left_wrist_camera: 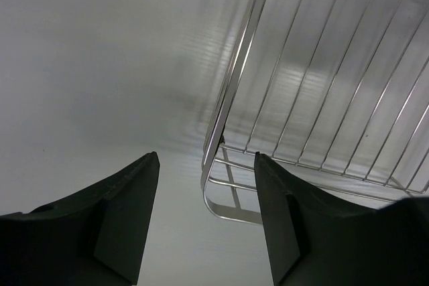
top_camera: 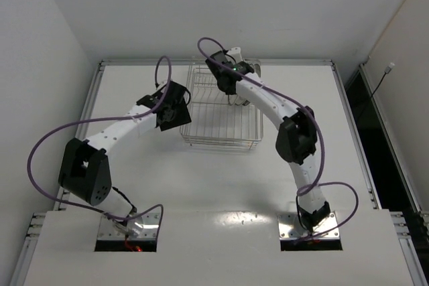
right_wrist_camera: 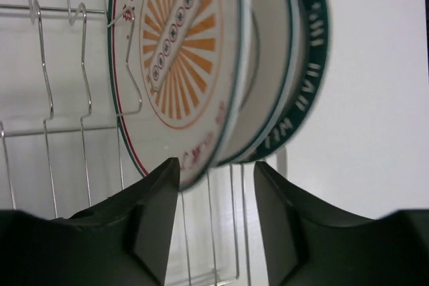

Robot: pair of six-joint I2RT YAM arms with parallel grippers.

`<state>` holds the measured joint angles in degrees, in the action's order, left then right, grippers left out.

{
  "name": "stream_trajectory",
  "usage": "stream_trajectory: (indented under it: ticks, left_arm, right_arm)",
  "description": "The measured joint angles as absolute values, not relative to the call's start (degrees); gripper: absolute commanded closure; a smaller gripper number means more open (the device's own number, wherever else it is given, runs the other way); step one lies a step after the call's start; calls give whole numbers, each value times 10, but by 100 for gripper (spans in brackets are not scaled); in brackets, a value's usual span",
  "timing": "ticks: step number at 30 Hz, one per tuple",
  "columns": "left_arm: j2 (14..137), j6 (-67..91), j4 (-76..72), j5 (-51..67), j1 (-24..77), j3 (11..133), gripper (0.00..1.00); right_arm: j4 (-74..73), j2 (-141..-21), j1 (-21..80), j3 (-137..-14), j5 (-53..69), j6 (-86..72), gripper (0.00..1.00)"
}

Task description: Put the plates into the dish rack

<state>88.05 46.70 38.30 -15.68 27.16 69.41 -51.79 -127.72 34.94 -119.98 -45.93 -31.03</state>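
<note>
The silver wire dish rack (top_camera: 218,122) stands at the table's middle back. In the right wrist view three plates stand on edge among its tines (right_wrist_camera: 84,65): the orange sunburst plate (right_wrist_camera: 171,45) in front, a white plate (right_wrist_camera: 268,78) behind it, then a plate with a dark patterned rim (right_wrist_camera: 314,51). My right gripper (right_wrist_camera: 216,177) is open, and the plates' lower rims sit just beyond its fingertips. In the top view it (top_camera: 235,100) hangs over the rack and my arm hides the plates. My left gripper (left_wrist_camera: 204,185) is open and empty at the rack's corner (left_wrist_camera: 224,159), beside its left side (top_camera: 181,116).
The white table (top_camera: 134,185) has raised edges all round. White walls close in at the back and left. A dark gap runs along the right side (top_camera: 375,138). Purple cables loop off both arms.
</note>
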Motion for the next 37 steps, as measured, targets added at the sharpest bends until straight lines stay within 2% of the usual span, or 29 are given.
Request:
stream_trajectory:
  ticks: [3, 5, 6, 7, 8, 10, 11, 14, 16, 24, 26, 27, 31, 33, 37]
  left_arm:
    - [894, 462, 376, -154, 272, 707, 46]
    - [905, 458, 367, -153, 274, 715, 49]
    - [910, 457, 363, -152, 275, 717, 51]
    - [914, 455, 361, -150, 276, 719, 54]
    - [919, 455, 358, -148, 277, 719, 62]
    - [929, 455, 354, -146, 280, 719, 71]
    - [935, 453, 353, -145, 282, 719, 79]
    - [947, 447, 356, -155, 287, 719, 90]
    - [953, 446, 357, -159, 291, 719, 92]
    - [954, 453, 361, -169, 322, 719, 92]
    - [954, 456, 364, -170, 327, 719, 84]
    - [954, 459, 367, -169, 328, 719, 71]
    - [955, 470, 381, -176, 333, 719, 50]
    - [955, 474, 389, -186, 335, 719, 46]
    - [955, 473, 420, -206, 340, 741, 45]
  right_arm:
    - [-531, -1219, 347, -1182, -443, -312, 46]
    - [-533, -1161, 345, -1169, -425, -312, 38]
    - [-536, -1130, 342, -1162, -415, -311, 31]
    - [-537, -1098, 342, -1154, -403, -310, 29]
    - [-537, -1066, 339, -1145, -385, -306, 27]
    - [-542, -1014, 334, -1129, -356, -303, 26]
    - [-547, -990, 329, -1122, -340, -302, 26]
    - [-559, -942, 317, -1098, -306, -300, 26]
    - [-569, -926, 311, -1078, -293, -300, 26]
    - [-591, -920, 301, -1034, -261, -295, 23]
    - [-590, -920, 297, -1034, -251, -293, 22]
    - [-590, -920, 296, -1034, -247, -292, 22]
    - [-591, -920, 290, -1034, -230, -286, 18]
    - [-590, -920, 290, -1034, -224, -284, 17]
    - [-589, -920, 286, -1034, -218, -276, 17]
